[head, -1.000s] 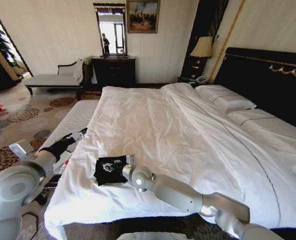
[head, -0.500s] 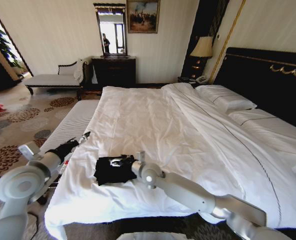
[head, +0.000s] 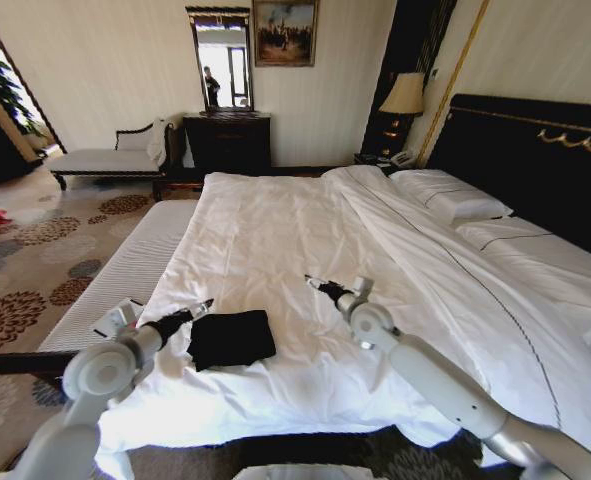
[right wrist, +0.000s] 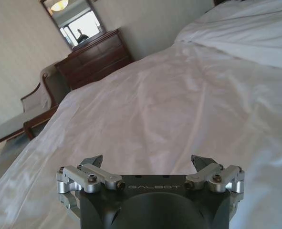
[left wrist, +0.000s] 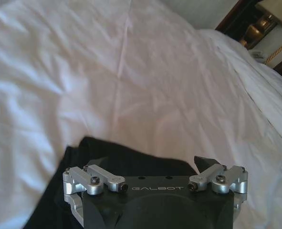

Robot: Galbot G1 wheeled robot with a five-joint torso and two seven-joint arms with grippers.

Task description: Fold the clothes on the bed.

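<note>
The clothes (head: 232, 338), one black T-shirt, lie in a compact, roughly square bundle near the front left corner of the bed (head: 305, 240). My left gripper (head: 197, 308) hovers just off the bundle's left edge. In the left wrist view the left gripper (left wrist: 152, 167) is open, with the clothes (left wrist: 107, 150) right beneath it. My right gripper (head: 315, 284) is raised over bare duvet, to the right of and beyond the clothes. In the right wrist view the right gripper (right wrist: 148, 162) is open with nothing between its fingers.
White pillows (head: 455, 200) lie against the black headboard (head: 535, 160) at the right. A striped white pad (head: 125, 270) runs along the bed's left side. A chaise bench (head: 105, 158), a dark dresser (head: 227, 140) and a lamp (head: 405, 95) stand by the far wall.
The right gripper has let go of the clothes, lifted and swung right over bare duvet. The left gripper has come in from beside the bed to the clothes' left edge.
</note>
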